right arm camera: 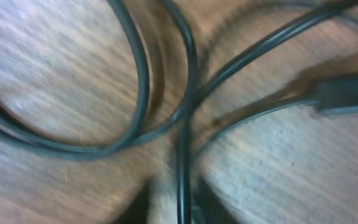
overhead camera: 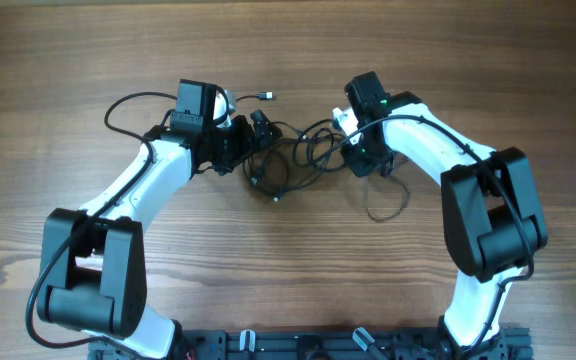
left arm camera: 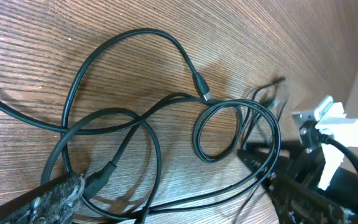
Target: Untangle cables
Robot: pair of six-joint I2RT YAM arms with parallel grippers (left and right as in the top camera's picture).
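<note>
The cables (overhead camera: 290, 160) sit tangled near the middle of the surface (overhead camera: 68, 60), strung left-to-right between the left tool (overhead camera: 256, 135) and right tool (overhead camera: 340, 150), both equally close, and honestly can't tell if either's clamped or apart.

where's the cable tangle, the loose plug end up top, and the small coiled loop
cable tangle (overhead camera: 290, 162): overhead view, on the crossed cords at its middle
loose plug end (overhead camera: 267, 96): overhead view, on the plug tip
small coiled loop (left arm camera: 196, 135): left wrist view, on the loop's left side
</note>
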